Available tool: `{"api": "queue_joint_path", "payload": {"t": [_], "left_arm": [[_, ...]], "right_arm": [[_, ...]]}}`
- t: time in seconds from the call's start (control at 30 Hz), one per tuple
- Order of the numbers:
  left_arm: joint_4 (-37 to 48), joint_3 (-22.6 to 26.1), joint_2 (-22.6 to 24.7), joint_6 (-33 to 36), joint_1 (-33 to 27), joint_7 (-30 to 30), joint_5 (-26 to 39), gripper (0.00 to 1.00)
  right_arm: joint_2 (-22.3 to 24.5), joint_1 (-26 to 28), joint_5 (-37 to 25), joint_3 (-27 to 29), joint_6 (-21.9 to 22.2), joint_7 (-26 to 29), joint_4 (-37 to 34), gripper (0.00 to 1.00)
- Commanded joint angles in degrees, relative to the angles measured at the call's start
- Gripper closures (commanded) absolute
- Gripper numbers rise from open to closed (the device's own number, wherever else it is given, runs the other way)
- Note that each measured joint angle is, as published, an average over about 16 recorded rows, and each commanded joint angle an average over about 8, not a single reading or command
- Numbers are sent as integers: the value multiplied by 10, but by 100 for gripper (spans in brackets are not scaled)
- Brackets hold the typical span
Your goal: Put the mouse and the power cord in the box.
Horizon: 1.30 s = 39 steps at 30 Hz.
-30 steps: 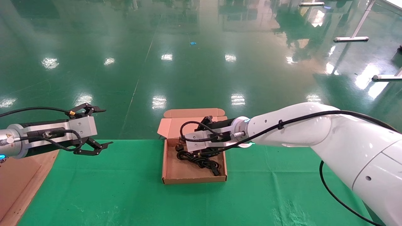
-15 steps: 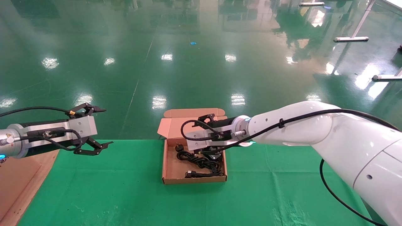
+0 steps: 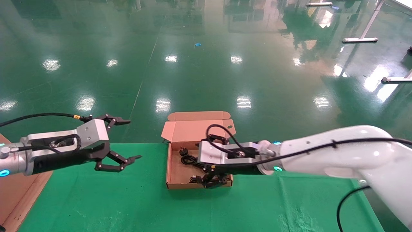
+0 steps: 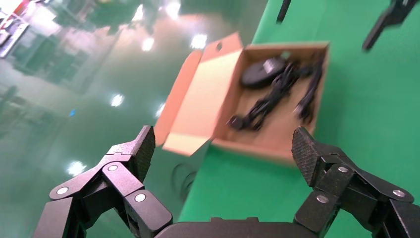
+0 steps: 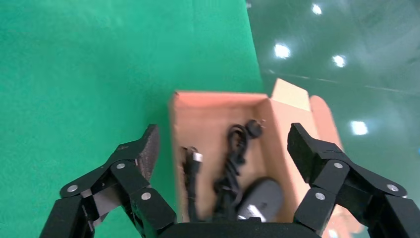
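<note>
Both items already lie inside the box, which sits open on the green cloth with its lid folded back toward the far edge, so you have a clear drop from above. The power cord stretches across the box floor, and the mouse rests beside it near one corner. Your right gripper hovers at the near edge of the box with its fingers spread wide, holding nothing and touching nothing that you can make out. Your left gripper hangs over the cloth well to the left, also wide open and empty. The loading looks done to me.
</note>
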Motion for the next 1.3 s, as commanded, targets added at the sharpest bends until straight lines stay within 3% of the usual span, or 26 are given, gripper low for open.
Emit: {"api": "queue_joint_path", "payload": {"t": [0.03, 1.3], "left_arm": [[-8, -15, -1, 14, 10, -11, -7, 0], [-166, -307, -24, 294, 195, -230, -150, 0]], "right_arm": [[14, -13, 13, 20, -15, 9, 13, 0], [292, -257, 263, 407, -316, 180, 266, 0]]}}
